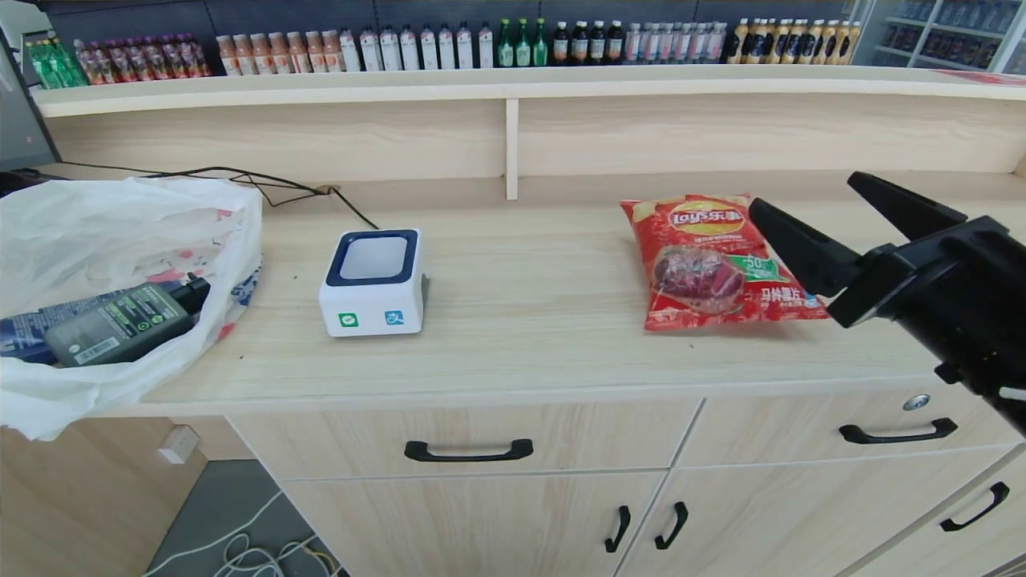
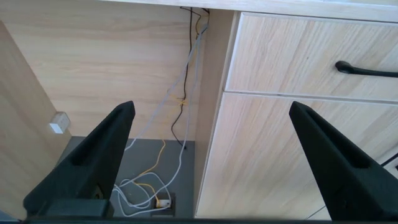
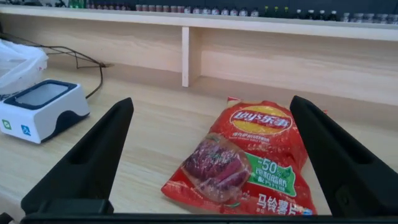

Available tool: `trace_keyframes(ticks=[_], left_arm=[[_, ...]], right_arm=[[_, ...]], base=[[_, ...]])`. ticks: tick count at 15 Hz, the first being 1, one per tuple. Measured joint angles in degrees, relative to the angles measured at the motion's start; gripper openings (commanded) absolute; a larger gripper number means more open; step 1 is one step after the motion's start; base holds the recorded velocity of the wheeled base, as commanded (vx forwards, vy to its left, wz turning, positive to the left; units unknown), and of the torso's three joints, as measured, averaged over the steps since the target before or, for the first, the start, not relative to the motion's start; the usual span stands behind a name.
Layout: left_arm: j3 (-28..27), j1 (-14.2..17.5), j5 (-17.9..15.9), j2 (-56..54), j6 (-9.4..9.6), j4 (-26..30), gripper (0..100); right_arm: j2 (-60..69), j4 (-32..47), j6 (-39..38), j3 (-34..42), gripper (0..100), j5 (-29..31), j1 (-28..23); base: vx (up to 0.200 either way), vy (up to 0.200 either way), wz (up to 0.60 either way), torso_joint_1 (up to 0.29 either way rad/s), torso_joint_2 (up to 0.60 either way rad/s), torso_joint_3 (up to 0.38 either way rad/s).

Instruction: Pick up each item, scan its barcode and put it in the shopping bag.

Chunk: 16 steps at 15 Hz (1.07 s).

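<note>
A red bag of chips (image 1: 717,264) lies flat on the wooden counter (image 1: 521,336), right of centre; the right wrist view shows the chips (image 3: 249,158) between and beyond my fingers. My right gripper (image 1: 809,212) hovers open just right of the bag, above the counter. The white scanner (image 1: 373,282) with a dark-rimmed window sits left of centre, and the scanner (image 3: 40,109) also appears from the right wrist. The white shopping bag (image 1: 104,240) lies at the far left, holding a dark green bottle (image 1: 120,320). My left gripper (image 2: 208,115) is open below counter level, facing the cabinet.
A black cable (image 1: 240,178) runs from the scanner along the back of the counter. A raised shelf (image 1: 513,84) with a divider stands behind. Drawers with black handles (image 1: 469,451) lie under the counter. Loose wires (image 2: 149,186) trail on the floor.
</note>
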<state>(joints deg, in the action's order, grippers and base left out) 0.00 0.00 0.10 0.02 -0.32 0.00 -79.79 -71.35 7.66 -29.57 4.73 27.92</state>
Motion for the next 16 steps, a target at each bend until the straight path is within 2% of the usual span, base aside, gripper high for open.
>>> trace_keyframes(ticks=[2, 8, 10, 12, 15, 16], left_arm=[[0.0, 0.0, 0.0, 0.0, 0.0, 0.0, 100], [0.0, 0.0, 0.0, 0.0, -0.01, 0.0, 100], [0.0, 0.0, 0.0, 0.0, 0.0, 0.0, 100], [0.0, 0.0, 0.0, 0.0, 0.02, 0.0, 100], [0.0, 0.0, 0.0, 0.0, 0.02, 0.0, 100], [0.0, 0.0, 0.0, 0.0, 0.0, 0.0, 100]], right_arm=[[0.6, 0.4, -0.3, -1.5, 100, 2.0, -0.2], [1.1, 4.2, 0.6, -3.1, 100, 1.6, -0.2], [0.5, 4.2, 0.8, -3.4, 100, -0.4, 0.5], [-0.6, 4.2, 0.8, -4.0, 100, -5.1, 1.9], [-4.1, 4.6, 0.2, -7.0, 100, -6.4, 4.2], [-5.1, 7.9, 0.1, -9.0, 100, -6.4, 4.6]], base=[[0.0, 0.0, 0.0, 0.0, 0.0, 0.0], [0.0, 0.0, 0.0, 0.0, 0.0, 0.0], [0.0, 0.0, 0.0, 0.0, 0.0, 0.0], [0.0, 0.0, 0.0, 0.0, 0.0, 0.0], [0.0, 0.0, 0.0, 0.0, 0.0, 0.0], [0.0, 0.0, 0.0, 0.0, 0.0, 0.0]])
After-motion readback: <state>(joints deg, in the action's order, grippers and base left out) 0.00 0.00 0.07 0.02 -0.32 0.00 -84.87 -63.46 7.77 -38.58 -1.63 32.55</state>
